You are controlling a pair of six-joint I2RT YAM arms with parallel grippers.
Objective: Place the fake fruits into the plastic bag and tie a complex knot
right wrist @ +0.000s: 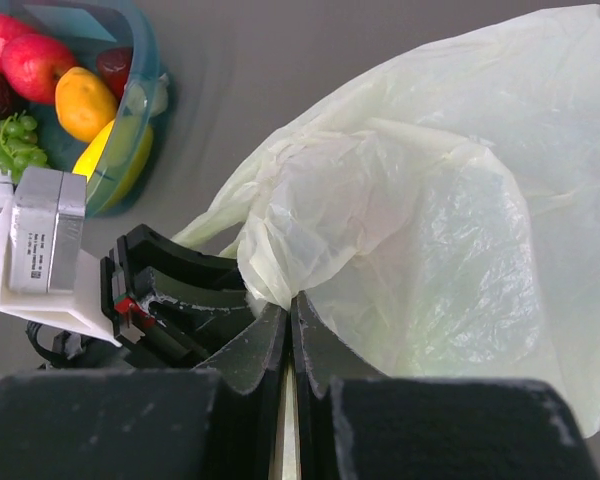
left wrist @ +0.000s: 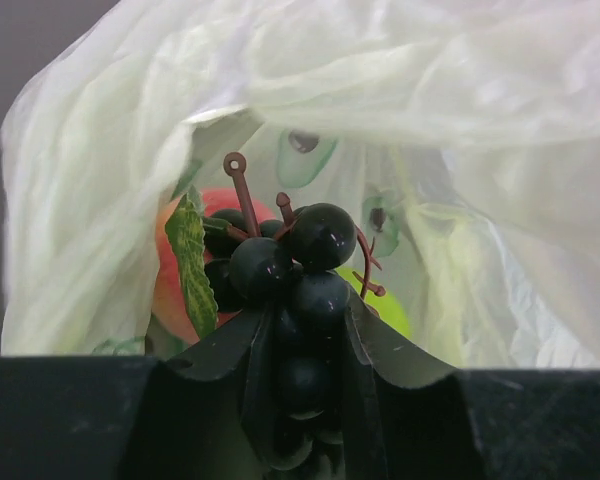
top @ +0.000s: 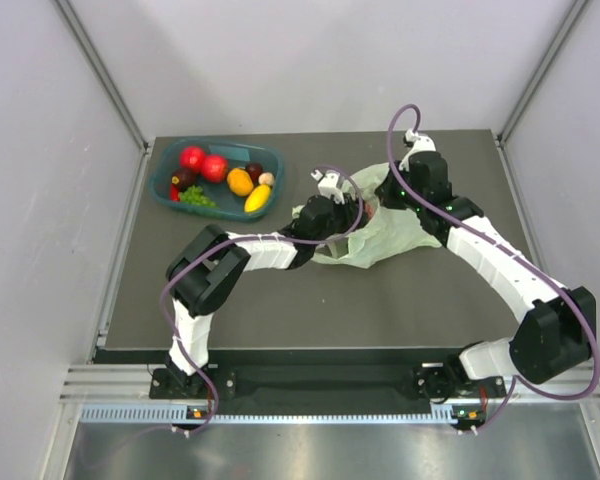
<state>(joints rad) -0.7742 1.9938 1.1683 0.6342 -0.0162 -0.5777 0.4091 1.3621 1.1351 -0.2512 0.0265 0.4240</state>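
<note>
From above, the plastic bag (top: 385, 238) lies crumpled in the middle of the table (top: 280, 310), with both arms reaching to its mouth; a teal tray (top: 165, 160) at the far left holds more fake fruits (top: 215, 175). In the left wrist view, the left gripper (left wrist: 300, 330) is clamped on a dark purple grape bunch (left wrist: 295, 265) at the bag's open mouth, with 2 fruits inside, a red-peach one (left wrist: 165, 275) and a green one (left wrist: 388, 312). In the right wrist view, the right gripper (right wrist: 290, 315) has its jaws together, pinching the bag's rim.
</note>
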